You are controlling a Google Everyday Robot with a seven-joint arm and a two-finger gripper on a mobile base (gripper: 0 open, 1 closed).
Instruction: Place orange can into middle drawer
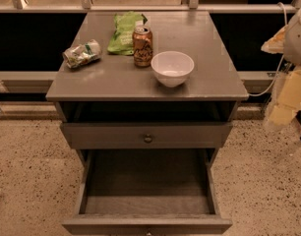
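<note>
The orange can [142,45] stands upright on the grey cabinet top [204,82], just left of and behind a white bowl [172,68]. The middle drawer [146,224] is the lower of the two drawers. It is pulled far out toward me and its inside is empty. The upper drawer [116,135] with a round knob is partly open. My gripper [283,109] shows as a pale shape at the right edge. It is off the cabinet's right side, above the level of the top and far from the can, and holds nothing that I can see.
A crushed green-and-white can [82,53] lies at the top's left edge. A green snack bag [125,31] lies behind the orange can. A rail and dark windows run behind the cabinet. Speckled floor [27,181] surrounds it.
</note>
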